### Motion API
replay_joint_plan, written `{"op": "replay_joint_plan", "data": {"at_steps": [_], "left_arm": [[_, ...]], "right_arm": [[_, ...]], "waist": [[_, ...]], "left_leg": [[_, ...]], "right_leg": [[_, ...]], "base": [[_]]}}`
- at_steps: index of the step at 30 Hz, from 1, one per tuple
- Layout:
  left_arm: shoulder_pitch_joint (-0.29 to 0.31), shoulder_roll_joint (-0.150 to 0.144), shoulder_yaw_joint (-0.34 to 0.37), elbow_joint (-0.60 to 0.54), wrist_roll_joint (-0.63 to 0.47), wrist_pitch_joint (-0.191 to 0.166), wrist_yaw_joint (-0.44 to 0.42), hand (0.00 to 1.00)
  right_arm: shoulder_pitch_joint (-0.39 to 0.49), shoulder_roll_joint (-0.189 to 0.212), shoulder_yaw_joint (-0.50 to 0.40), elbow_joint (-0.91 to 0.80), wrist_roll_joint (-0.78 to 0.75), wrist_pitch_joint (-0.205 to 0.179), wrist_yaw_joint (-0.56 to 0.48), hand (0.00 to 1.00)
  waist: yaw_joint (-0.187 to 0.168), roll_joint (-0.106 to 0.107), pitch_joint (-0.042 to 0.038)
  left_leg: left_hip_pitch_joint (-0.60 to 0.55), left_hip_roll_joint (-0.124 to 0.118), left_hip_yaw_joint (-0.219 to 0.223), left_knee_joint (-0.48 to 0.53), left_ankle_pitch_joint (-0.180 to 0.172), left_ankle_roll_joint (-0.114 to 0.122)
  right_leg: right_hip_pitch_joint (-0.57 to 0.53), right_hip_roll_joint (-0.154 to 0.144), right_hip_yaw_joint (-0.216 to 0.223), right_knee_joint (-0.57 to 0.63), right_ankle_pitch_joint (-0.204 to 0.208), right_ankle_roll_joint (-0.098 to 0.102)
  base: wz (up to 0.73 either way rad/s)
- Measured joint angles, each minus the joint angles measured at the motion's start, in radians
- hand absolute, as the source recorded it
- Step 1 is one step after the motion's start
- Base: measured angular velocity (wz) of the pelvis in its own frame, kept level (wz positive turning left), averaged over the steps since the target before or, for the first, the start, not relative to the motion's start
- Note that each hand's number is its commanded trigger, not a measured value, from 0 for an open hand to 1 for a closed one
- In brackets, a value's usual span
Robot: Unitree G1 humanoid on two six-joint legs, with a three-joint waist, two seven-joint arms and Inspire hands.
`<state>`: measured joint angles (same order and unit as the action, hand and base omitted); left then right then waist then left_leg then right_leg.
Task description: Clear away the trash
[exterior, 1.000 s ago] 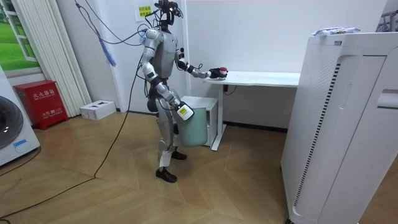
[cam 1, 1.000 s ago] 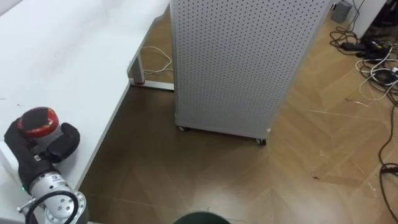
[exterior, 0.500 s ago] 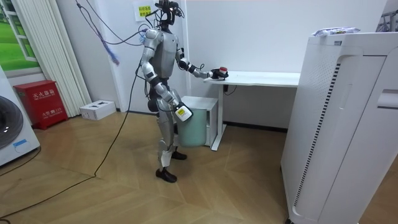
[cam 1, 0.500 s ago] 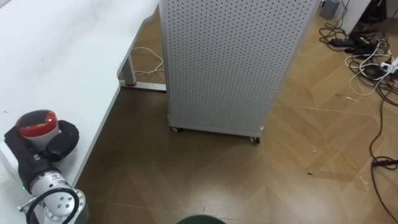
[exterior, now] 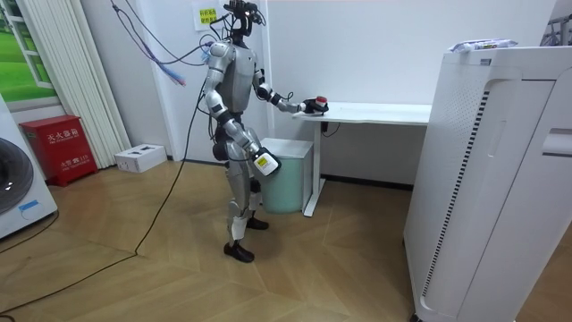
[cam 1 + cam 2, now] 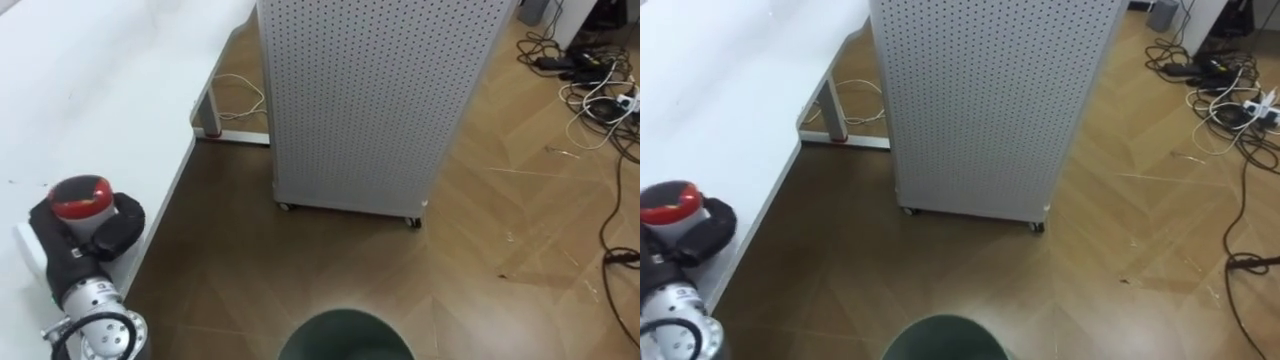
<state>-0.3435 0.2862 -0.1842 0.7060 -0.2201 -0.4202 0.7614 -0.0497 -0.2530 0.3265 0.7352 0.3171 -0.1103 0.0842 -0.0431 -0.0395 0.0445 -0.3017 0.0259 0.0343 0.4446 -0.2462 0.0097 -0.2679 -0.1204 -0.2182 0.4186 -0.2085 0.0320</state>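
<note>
Currently the left hand is curling its fingers round the red-topped garbage at the table edge; next, it needs carrying over the bin.

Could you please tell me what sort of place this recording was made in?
Probably an office or lab room used for housework trials: a white desk, a perforated cabinet on castors, loose cables on the wooden floor and a washing machine. The left robot hand grips a red-topped object there.

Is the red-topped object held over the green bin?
No, the left hand holds the red-topped object above the white table, apart from the green bin.
</note>
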Motion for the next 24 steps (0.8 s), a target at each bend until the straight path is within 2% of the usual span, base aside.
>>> {"op": "replay_joint_plan", "data": {"at_steps": [2, 4, 6, 8, 14, 19, 22, 24], "left_arm": [[0.001, -0.008, -0.03, -0.017, 0.02, 0.0, -0.024, 1.0], [0.002, -0.021, -0.099, -0.026, 0.062, 0.0, -0.07, 1.0], [0.004, -0.043, -0.159, -0.046, 0.08, 0.0, -0.111, 1.0], [0.026, -0.075, -0.203, -0.075, 0.101, 0.0, -0.167, 1.0], [0.054, -0.094, -0.232, -0.109, 0.185, 0.001, -0.272, 1.0], [0.075, -0.11, -0.235, -0.109, 0.193, 0.001, -0.336, 1.0], [0.081, -0.117, -0.249, -0.109, 0.194, 0.003, -0.359, 1.0], [0.081, -0.126, -0.267, -0.108, 0.194, 0.005, -0.375, 1.0]], "right_arm": [[-0.024, -0.002, 0.0, 0.01, 0.0, 0.0, -0.005, 1.0], [-0.044, -0.008, 0.001, 0.01, 0.013, 0.0, -0.008, 1.0], [-0.06, -0.008, 0.001, 0.01, 0.044, -0.001, -0.008, 1.0], [-0.083, -0.008, 0.001, 0.01, 0.053, -0.001, -0.008, 1.0], [-0.114, -0.006, -0.008, 0.002, 0.06, -0.007, -0.051, 1.0], [-0.117, -0.007, -0.016, -0.009, 0.061, -0.011, -0.06, 1.0], [-0.124, -0.006, -0.016, -0.009, 0.062, -0.012, -0.059, 1.0], [-0.129, -0.006, -0.017, -0.009, 0.062, -0.012, -0.059, 1.0]], "waist": [[0.003, -0.001, -0.0005], [0.005, 0.0, -0.0011], [0.005, 0.0, -0.0011], [0.005, 0.0, -0.0013], [0.008, 0.004, -0.0029], [0.02, 0.006, -0.003], [0.021, 0.014, -0.0025], [0.017, 0.023, -0.0048]], "left_leg": [[0.001, 0.001, 0.016, -0.001, -0.001, 0.002], [0.008, 0.003, 0.035, 0.001, -0.002, 0.003], [0.01, 0.005, 0.047, 0.0, -0.003, 0.005], [0.018, 0.009, 0.063, -0.003, -0.003, 0.006], [0.027, 0.029, 0.099, 0.001, -0.004, 0.004], [0.041, 0.042, 0.118, -0.002, -0.008, -0.002], [0.043, 0.05, 0.125, -0.001, -0.01, -0.004], [0.045, 0.049, 0.123, -0.003, -0.01, -0.004]], "right_leg": [[-0.012, 0.0, 0.021, 0.006, 0.001, 0.001], [-0.013, -0.001, 0.028, 0.011, 0.002, 0.002], [-0.014, -0.001, 0.03, 0.011, 0.002, 0.003], [-0.016, 0.003, 0.051, 0.012, 0.002, 0.003], [-0.024, 0.019, 0.081, 0.014, 0.01, -0.006], [-0.025, 0.034, 0.096, 0.017, 0.016, -0.012], [-0.025, 0.036, 0.103, 0.017, 0.022, -0.017], [-0.025, 0.035, 0.102, 0.018, 0.022, -0.017]], "base": [[-0.24], [-0.18], [-0.09], [-0.2], [-0.18], [-0.15], [-0.11], [0.0]]}}
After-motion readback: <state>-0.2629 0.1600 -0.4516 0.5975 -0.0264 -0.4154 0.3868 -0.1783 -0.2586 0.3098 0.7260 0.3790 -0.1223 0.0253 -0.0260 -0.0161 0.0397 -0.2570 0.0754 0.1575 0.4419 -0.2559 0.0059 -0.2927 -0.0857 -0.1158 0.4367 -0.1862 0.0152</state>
